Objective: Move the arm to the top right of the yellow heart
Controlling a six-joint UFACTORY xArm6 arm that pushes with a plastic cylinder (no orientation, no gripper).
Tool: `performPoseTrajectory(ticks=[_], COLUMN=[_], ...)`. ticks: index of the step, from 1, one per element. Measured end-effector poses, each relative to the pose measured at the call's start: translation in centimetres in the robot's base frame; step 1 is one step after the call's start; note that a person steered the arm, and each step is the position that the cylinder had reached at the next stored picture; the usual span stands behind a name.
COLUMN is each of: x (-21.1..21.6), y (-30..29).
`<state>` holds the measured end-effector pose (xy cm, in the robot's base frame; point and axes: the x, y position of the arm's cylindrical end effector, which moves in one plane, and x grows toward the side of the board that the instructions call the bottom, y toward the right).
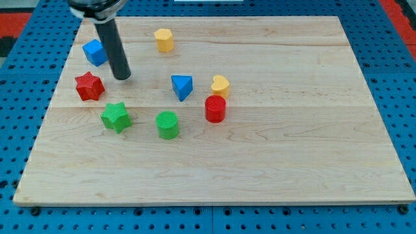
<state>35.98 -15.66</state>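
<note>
The yellow heart [220,86] lies near the board's middle, just above the red cylinder [215,108] and right of the blue triangle [182,86]. My tip [122,77] rests on the board far to the heart's left, between the blue cube [95,52] and the red star [90,86], to the right of both. The rod rises from the tip toward the view's top left.
A yellow hexagon block [164,39] sits near the view's top. A green star [116,117] and a green cylinder [168,125] lie below the tip. The wooden board [312,130] sits on a blue pegboard surface.
</note>
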Motion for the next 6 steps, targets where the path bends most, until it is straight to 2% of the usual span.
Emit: performPoseTrajectory(ticks=[1, 2, 4, 6], x=[-0.2, -2.6, -2.7, -2.8], y=[3.3, 10.9, 20.9, 27.1])
